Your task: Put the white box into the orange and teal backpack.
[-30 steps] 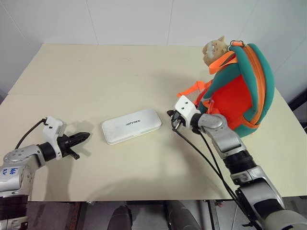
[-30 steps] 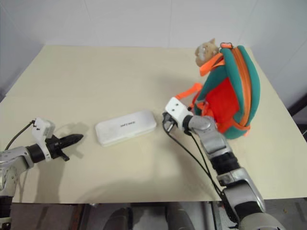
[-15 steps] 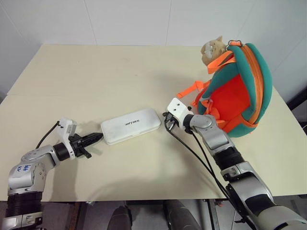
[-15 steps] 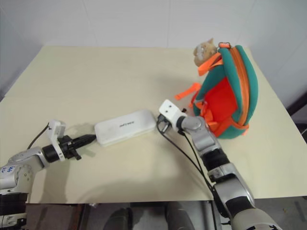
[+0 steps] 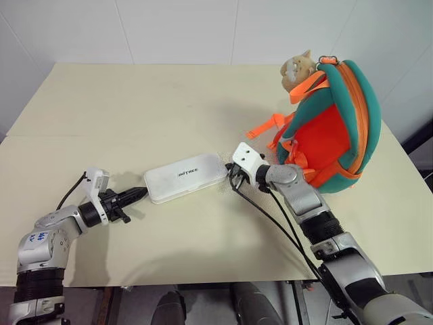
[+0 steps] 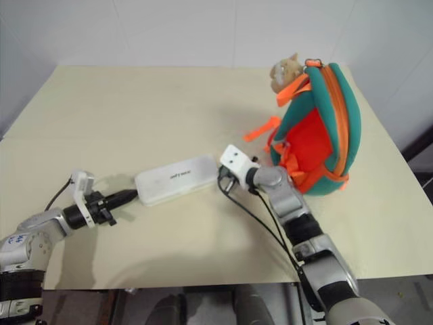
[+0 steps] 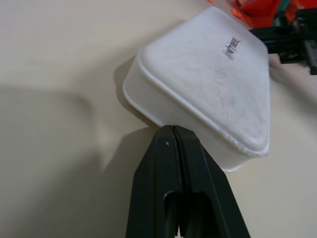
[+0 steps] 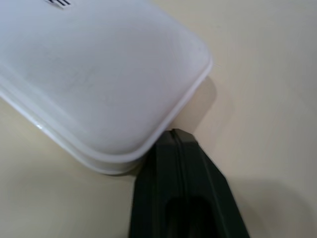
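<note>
A cream worktop fills the scene, with a plain white tiled wall behind its far edge. A seam crosses the worktop near its left side.

The orange and teal backpack stands upright at the far right of the worktop, its orange panel facing the middle, a tan plush animal head at its top and loose orange webbing trailing toward the centre.

The white box lies flat on the worktop near the middle, well left of the backpack. Its long axis runs nearly across the view, the right end turned a little farther away than the left. The small dark lettering sits on its top face.

The left gripper lies low over the worktop, pointing right, its fingers pressed together with nothing between them; their tip meets the box's left end. The right gripper points left from the backpack side, its fingers likewise closed on nothing, the tip against the box's right end. The box sits between the two tips.
</note>
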Action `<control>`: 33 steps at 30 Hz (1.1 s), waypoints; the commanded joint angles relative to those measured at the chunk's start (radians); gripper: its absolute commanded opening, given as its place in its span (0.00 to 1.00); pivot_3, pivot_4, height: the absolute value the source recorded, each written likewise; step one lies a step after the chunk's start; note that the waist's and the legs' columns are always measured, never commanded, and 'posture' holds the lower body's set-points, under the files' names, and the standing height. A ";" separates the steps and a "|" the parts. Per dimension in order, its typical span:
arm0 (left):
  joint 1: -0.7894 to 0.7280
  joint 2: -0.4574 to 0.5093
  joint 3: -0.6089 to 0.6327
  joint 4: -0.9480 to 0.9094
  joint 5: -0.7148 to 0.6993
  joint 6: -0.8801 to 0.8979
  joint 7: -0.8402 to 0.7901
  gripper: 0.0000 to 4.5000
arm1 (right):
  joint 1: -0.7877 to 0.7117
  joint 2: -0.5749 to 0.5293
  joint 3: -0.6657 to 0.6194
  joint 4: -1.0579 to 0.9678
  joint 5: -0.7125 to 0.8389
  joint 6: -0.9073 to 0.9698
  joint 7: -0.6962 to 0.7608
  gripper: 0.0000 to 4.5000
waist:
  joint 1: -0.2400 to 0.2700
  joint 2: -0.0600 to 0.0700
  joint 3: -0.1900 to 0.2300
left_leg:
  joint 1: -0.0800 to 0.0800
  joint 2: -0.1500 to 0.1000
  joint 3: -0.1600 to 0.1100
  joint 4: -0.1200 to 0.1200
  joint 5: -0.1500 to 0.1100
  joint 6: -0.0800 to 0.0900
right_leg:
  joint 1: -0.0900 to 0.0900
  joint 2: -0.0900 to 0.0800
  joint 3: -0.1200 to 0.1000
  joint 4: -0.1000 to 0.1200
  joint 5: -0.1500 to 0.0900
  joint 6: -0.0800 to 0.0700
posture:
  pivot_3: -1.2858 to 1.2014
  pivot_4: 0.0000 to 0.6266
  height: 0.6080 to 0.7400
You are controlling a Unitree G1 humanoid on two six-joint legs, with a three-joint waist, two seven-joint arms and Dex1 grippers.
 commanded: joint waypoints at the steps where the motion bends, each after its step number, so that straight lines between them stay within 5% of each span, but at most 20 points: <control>1: -0.007 0.018 -0.009 -0.025 0.000 -0.013 -0.018 0.00 | 0.024 0.005 0.011 -0.131 0.049 0.034 0.068 0.00 | 0.000 0.000 0.000 | 0.000 0.000 0.000 0.000 0.000 0.000 | 0.000 0.000 0.000 0.000 0.000 0.000 | 0.52 0.24 1.00; 33: 0.084 0.162 -0.146 -0.241 0.000 0.086 -0.135 0.00 | 0.230 -0.299 -0.009 -0.637 0.200 0.373 0.282 0.00 | 0.026 0.000 0.000 | 0.000 0.000 0.000 -0.003 0.000 0.001 | 0.001 0.000 0.000 -0.007 0.000 0.000 | 0.52 0.24 1.00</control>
